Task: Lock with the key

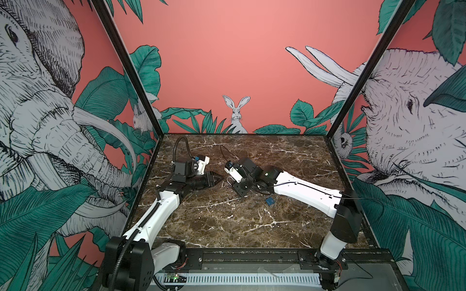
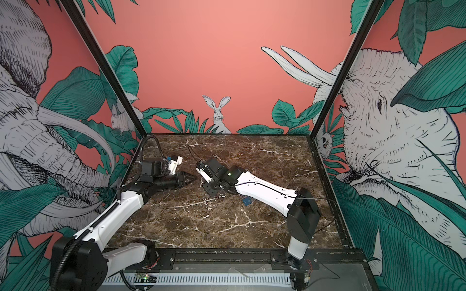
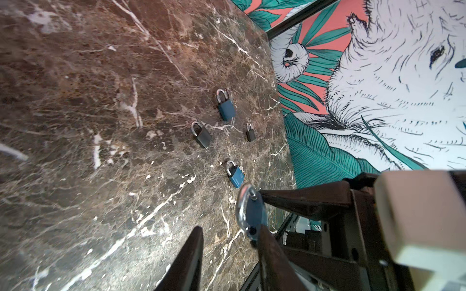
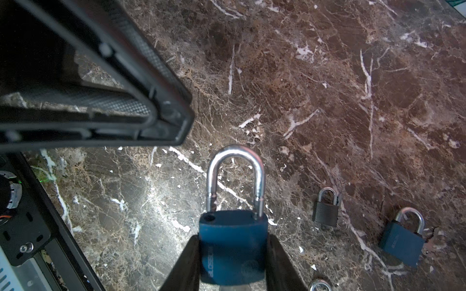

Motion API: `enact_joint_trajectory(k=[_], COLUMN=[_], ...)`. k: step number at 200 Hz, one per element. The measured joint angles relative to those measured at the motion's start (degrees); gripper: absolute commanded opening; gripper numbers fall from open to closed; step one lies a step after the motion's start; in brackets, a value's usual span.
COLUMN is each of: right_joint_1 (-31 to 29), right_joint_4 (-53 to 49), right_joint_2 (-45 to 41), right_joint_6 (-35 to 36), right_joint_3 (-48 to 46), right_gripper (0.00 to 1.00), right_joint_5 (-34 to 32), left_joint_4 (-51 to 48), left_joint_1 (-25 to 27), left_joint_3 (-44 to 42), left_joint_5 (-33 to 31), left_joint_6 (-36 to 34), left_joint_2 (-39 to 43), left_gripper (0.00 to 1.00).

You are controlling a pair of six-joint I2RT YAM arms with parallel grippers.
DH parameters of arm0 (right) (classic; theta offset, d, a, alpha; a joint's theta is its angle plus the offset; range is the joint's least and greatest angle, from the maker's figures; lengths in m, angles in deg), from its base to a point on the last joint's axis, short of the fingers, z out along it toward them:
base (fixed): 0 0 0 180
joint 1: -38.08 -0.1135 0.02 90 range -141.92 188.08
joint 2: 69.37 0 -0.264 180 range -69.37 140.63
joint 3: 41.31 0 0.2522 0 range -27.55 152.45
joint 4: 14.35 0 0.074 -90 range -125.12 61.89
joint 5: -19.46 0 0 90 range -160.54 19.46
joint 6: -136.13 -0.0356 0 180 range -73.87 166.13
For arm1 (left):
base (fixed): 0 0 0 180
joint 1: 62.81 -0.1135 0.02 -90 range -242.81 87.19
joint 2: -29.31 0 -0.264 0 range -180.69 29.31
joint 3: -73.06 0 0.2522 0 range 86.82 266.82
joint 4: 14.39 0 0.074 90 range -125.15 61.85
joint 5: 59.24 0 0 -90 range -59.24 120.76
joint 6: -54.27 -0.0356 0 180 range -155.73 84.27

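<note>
Blue padlock (image 4: 233, 248) pinched in raised right end effector (image 4: 233, 241)

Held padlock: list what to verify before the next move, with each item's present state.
1. Right gripper clamped on the blue padlock body: ok.
2. Shackle closed: not ok; one leg sits above its open hole.
3. Free leg roughly lined up over that hole: ok.
4. Key in the padlock: cannot tell; the keyway end is hidden.
5. Left gripper free to act: ok; jaws apart, nothing held.
</note>
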Motion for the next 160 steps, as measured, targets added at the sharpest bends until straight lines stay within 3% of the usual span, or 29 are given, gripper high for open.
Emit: enact_joint_trajectory(k=[96, 160], right_joint_1=[1.3, 1.4], right_joint_4=[0.5, 0.5], right_joint_2=[-0.3, -0.3], right_joint_6=[-0.2, -0.4], right_joint_3=[-0.1, -0.1], right_gripper=[0.16, 0.16], right_joint_5=[1.1, 1.7], left_joint_4=[3.0, 4.6], left_joint_1=[4.3, 5.7], left_joint_3=[1.8, 3.7], left_joint_5=[0.0, 0.0], left_joint_6=[0.3, 0.9], left_joint_2=[-5.6, -7.8], left_gripper=[0.38, 0.31])
